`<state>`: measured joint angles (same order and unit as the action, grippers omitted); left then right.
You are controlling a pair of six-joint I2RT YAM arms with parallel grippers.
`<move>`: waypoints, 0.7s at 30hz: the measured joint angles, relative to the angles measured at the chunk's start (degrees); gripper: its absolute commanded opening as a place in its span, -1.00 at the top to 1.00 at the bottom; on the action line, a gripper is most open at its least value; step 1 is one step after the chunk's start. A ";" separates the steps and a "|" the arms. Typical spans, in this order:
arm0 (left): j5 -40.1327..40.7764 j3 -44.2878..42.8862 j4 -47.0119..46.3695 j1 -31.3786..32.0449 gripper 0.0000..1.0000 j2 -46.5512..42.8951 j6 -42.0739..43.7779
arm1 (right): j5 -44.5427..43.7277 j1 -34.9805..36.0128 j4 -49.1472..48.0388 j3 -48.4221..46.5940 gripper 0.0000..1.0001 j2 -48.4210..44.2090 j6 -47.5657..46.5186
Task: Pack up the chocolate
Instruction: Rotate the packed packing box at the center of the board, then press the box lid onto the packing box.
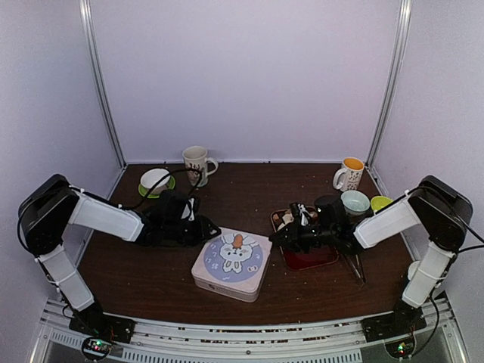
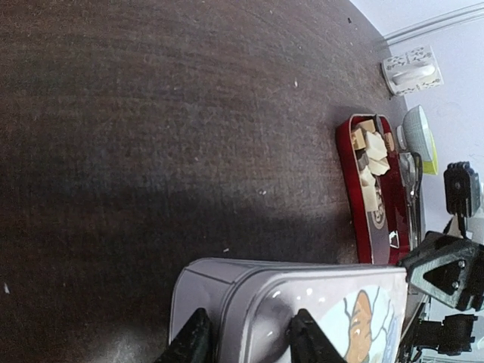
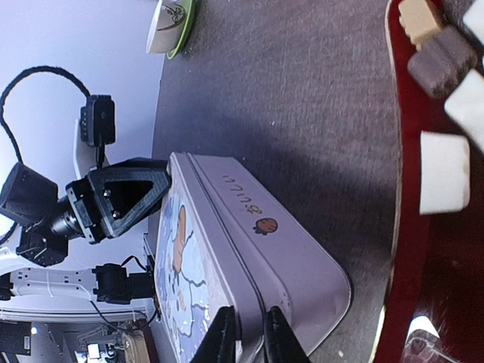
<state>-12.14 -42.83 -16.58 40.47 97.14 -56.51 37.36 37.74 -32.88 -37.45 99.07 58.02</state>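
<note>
From above, a tin (image 1: pixel 223 287) with a rabbit lid (image 1: pixel 234 253) lies mid-bench (image 1: pixel 151 265). The left pincer (image 1: pixel 203 229) is at its far left corner and the right pincer (image 1: pixel 278 238) at its right edge. The chocolate (image 1: pixel 287 219) lies in the red tray (image 1: pixel 310 259), just right of the tin.

In the left wrist view, the fingers (image 2: pixel 193 340) are parted, one on each side of the lid's corner.

In the right wrist view, both fingers (image 3: pixel 223 336) pinch the lid's rim. Cream and brown pieces lie in the tray beside it.
</note>
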 measured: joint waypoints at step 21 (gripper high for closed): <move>-5.75 -14.45 18.36 -4.11 0.11 4.57 14.88 | -5.86 2.97 6.54 5.75 0.03 -14.95 -4.33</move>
<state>-17.89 -57.28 1.78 36.36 101.71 -41.63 31.51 40.71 -26.35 -31.70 84.12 53.69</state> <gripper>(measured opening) 0.436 0.468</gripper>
